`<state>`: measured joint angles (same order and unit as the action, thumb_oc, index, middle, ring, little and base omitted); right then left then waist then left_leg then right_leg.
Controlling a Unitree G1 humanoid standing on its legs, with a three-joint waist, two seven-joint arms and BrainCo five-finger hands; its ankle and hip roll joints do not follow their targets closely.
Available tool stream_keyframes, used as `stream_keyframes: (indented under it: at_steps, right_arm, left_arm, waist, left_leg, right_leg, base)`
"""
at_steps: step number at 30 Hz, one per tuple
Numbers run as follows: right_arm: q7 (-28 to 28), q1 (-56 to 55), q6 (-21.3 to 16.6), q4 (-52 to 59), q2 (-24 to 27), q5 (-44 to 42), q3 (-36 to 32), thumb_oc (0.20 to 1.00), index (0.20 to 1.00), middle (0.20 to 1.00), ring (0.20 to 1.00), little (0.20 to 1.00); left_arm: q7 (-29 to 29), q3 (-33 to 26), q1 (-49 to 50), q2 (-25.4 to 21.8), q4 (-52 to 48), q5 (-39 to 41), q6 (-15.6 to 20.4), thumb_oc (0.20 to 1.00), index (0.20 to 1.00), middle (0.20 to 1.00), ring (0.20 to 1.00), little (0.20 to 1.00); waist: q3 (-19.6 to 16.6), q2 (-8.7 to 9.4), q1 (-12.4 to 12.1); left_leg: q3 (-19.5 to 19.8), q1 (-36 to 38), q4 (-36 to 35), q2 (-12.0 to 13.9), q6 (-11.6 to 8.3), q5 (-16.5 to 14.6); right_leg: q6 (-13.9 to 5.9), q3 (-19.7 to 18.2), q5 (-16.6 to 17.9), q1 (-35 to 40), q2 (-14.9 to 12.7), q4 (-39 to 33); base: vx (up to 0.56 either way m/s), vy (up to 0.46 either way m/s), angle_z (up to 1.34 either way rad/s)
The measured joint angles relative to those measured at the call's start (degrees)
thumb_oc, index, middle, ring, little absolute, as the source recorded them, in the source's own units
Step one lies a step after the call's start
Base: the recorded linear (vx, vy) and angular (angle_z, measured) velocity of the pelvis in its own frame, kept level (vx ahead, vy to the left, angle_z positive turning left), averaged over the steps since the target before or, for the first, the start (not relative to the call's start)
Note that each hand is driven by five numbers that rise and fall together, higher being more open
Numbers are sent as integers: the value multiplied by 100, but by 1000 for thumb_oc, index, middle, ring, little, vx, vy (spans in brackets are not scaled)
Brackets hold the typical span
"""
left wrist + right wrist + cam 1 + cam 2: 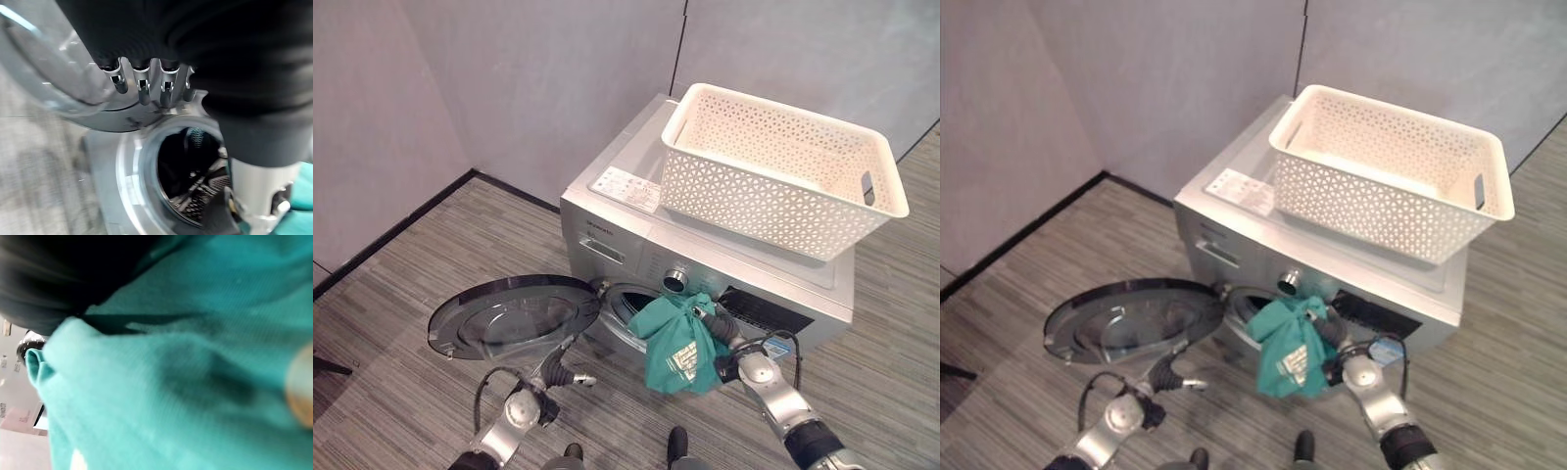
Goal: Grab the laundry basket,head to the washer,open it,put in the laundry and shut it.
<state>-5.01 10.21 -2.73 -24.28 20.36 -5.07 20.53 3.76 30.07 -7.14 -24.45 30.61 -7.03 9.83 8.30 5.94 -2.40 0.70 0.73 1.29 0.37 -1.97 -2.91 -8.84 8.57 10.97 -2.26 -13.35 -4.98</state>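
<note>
A silver washer stands by the grey wall with the white lattice laundry basket on its top. Its round door hangs wide open to the left, and the dark drum shows behind it. A teal-green garment with a white print hangs in front of the drum mouth, bunched at its top in my right hand, which is shut on it. In the right wrist view the same garment is pressed close. My left hand hovers low by the door's near edge, fingers relaxed and holding nothing.
Grey striped carpet surrounds the washer, with grey walls and a dark skirting behind and to the left. The open door takes up the floor space left of the drum. The basket looks to hold no laundry.
</note>
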Motion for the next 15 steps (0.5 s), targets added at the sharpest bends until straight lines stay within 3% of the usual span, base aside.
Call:
stream_keyframes:
  at_steps: [7,13,15]
  right_arm:
    - [-124,243,-125,-97,-74,-418,105,200,200,200,200,200]
    - [-123,456,-205,-28,-72,-769,155,200,200,200,200,200]
    - [-121,456,-222,58,-62,-769,168,200,200,200,200,200]
  left_arm:
    - [-363,1146,-992,-215,-674,-81,211,1000,1000,1000,1000,1000]
    - [-800,2167,-1893,-240,-708,-92,299,1000,1000,1000,1000,1000]
    - [-823,2175,-1985,-245,-687,-99,347,1000,1000,1000,1000,1000]
  waist:
    - [141,-153,46]
    - [640,-188,246]
    - [718,-210,308]
  left_leg:
    - [21,-186,25,4,-17,55]
    - [1,-301,67,9,-39,70]
    - [-5,-299,64,11,-39,70]
  right_leg:
    - [36,10,39,-165,11,0]
    - [62,-15,88,-276,22,2]
    - [62,-17,88,-280,24,2]
  base:
    - [-23,-10,2]
    - [-42,-6,-1]
    - [-35,-22,-5]
